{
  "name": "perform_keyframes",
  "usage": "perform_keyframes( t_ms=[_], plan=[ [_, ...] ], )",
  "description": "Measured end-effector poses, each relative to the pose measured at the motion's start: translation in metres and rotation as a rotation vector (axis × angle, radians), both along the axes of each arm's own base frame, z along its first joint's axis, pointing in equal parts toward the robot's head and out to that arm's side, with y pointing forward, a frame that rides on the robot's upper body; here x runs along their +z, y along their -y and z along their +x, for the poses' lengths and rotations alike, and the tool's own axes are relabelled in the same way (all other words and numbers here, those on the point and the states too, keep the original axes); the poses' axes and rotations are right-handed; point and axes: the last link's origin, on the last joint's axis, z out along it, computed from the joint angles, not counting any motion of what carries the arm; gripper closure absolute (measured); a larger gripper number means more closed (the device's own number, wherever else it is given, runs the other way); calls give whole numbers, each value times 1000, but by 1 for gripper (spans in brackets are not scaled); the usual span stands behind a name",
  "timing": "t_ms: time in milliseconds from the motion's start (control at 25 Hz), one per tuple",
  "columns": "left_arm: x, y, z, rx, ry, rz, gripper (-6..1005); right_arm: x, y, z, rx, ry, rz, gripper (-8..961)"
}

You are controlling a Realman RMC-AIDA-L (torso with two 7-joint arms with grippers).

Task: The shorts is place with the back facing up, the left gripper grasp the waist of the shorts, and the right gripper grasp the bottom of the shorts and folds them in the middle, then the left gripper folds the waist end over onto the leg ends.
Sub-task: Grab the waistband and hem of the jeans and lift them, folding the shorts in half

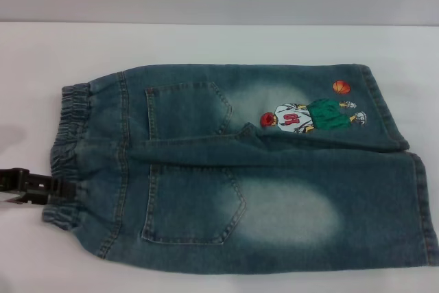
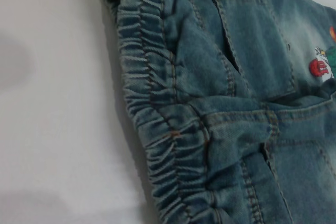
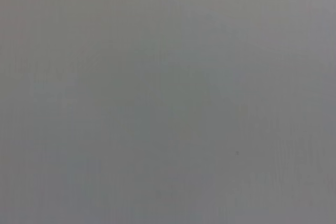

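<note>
At the far left we see the left end effector reaching in from the side, its black fingers touching the waist of the shorts; whether they are apart or clamped on the band we cannot tell. Right of the waist, the shorts lie flat, back up, on the white worktop, two patch pockets showing. Further right is the basketball player print, and past it the leg ends. We do not see the right end effector; its wrist view shows only plain grey.
</note>
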Motion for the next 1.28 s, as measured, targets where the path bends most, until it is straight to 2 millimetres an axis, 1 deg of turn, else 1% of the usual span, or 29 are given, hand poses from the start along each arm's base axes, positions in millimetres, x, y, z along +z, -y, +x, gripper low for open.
perform_keyframes(
  t_ms=[320,1280],
  plan=[
    [2,0,-5,29,-39,-8,207,0,0,1,-3,-1,0,362],
    [0,3,-7,36,-45,-19,210,-1,1,0,1,1,-4,363]
  ],
)
